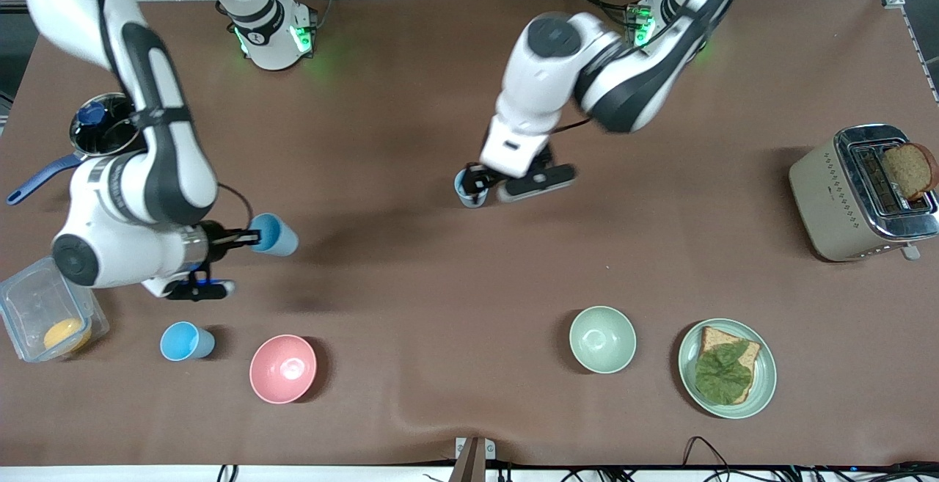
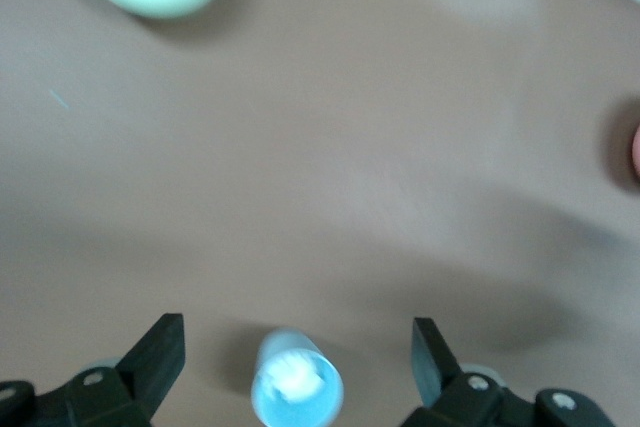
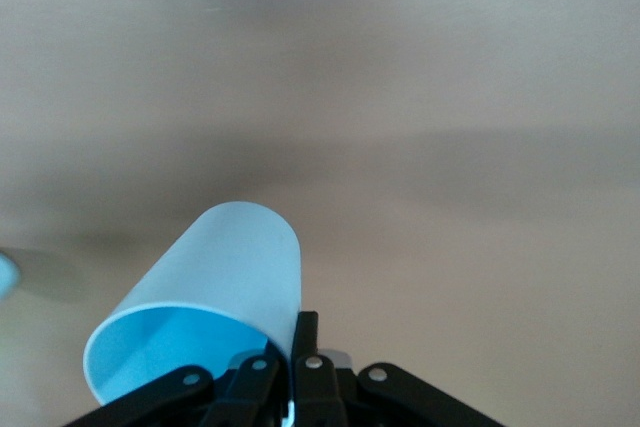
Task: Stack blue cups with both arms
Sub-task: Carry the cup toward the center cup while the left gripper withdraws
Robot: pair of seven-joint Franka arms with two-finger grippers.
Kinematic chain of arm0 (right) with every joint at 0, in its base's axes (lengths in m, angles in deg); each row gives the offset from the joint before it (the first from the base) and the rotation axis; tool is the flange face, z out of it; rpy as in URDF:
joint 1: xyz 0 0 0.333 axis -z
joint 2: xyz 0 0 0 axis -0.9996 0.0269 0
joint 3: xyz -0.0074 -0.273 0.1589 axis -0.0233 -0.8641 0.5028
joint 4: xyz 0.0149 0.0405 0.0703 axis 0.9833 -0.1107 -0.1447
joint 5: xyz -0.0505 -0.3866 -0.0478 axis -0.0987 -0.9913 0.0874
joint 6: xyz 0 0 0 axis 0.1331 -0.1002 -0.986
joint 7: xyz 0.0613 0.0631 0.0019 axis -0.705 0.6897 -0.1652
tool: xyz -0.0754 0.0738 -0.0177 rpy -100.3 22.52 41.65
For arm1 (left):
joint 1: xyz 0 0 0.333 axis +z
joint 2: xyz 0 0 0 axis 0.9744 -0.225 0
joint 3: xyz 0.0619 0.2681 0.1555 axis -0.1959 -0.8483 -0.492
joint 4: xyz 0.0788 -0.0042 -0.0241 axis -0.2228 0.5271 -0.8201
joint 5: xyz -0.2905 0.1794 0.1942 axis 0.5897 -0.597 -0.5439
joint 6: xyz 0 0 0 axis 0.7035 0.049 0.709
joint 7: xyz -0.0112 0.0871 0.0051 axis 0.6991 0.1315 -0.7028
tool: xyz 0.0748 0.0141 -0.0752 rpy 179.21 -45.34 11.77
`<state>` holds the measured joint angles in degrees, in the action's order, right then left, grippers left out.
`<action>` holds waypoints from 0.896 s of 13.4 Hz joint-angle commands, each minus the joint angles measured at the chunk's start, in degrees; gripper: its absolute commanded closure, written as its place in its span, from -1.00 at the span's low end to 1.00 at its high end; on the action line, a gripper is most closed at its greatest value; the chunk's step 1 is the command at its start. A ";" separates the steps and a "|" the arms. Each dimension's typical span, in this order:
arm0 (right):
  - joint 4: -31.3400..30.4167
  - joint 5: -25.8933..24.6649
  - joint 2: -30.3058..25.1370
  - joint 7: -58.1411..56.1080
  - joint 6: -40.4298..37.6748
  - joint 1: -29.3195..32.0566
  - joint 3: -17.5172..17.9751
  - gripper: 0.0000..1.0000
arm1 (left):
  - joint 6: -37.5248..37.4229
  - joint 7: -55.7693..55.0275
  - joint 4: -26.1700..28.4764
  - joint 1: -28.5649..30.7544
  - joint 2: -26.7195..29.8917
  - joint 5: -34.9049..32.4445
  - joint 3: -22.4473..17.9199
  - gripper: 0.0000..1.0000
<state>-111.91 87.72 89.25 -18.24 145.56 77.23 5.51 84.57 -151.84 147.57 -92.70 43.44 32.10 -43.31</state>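
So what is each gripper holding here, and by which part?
The right gripper pinches a sky-blue cup by its rim. The left gripper holds nothing, jaws open around a paler cup.

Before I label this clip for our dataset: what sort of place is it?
Probably a robotics lab's mock kitchen: two arms bolted to a brown table with a toaster, bowls and cups.
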 commanded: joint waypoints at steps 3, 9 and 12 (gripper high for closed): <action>3.29 1.31 -2.10 23.47 -2.22 -14.32 -0.01 1.00 | -13.24 14.74 -1.10 9.88 7.93 -0.36 0.17 -1.00; 2.59 10.18 -1.40 36.32 4.01 -24.97 1.31 1.00 | -26.71 41.07 -7.53 22.12 13.20 6.93 -3.23 -1.00; 2.07 9.83 -0.43 38.10 6.48 -28.49 1.13 1.00 | -34.08 53.39 -7.97 18.62 16.37 11.76 -13.76 -1.00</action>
<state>-109.24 96.65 88.52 18.65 150.86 50.06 7.19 54.19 -104.60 139.53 -71.44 56.85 40.69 -51.19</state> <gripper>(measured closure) 0.969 0.000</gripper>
